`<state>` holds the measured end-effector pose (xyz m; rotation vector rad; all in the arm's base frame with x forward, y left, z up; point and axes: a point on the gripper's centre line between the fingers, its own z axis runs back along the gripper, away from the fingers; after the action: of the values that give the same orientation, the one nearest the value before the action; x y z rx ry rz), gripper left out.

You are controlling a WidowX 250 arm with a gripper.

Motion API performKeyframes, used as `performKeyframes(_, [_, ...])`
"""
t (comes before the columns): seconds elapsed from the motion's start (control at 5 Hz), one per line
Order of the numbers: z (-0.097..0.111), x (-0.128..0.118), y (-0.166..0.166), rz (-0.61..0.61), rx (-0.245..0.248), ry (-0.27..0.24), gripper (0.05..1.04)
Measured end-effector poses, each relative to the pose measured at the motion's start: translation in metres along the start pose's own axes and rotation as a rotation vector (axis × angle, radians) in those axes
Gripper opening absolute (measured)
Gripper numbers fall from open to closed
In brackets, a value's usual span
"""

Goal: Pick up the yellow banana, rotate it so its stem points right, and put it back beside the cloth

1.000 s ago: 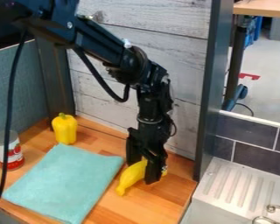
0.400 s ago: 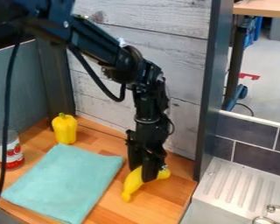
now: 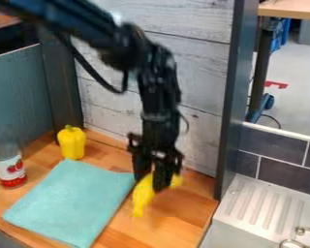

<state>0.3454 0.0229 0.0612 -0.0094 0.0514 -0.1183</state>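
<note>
While blur softens the gripper point(image 3: 150, 184), jaws pinching a yellow banana-like object point(image 3: 142, 197), partly hidden, near a teal cloth point(image 3: 73, 201).

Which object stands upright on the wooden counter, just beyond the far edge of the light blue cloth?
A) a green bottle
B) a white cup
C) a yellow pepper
C: the yellow pepper, with a green stem, stands behind the cloth, near the corner.
</note>
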Motion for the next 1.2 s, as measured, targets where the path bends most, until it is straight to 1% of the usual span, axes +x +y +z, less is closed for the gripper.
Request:
performKeyframes(0.2, [0.009, -0.010, -0.003, 0.153, -0.047, -0.008, 0.579])
performKeyframes(0.4, [0.011, -0.012, 0.008, 0.312, -0.057, -0.044, 0.579])
performKeyframes(0.6, [0.008, -0.008, 0.016, 0.508, -0.090, -0.095, 0.579])
performKeyframes(0.8, [0.005, -0.002, 0.020, 0.747, -0.132, -0.141, 0.579])
performKeyframes(1.0, [0.006, 0.000, 0.025, 0.959, -0.120, -0.154, 0.579])
performKeyframes(1.2, [0.006, 0.011, 0.018, 1.092, -0.157, -0.175, 0.579])
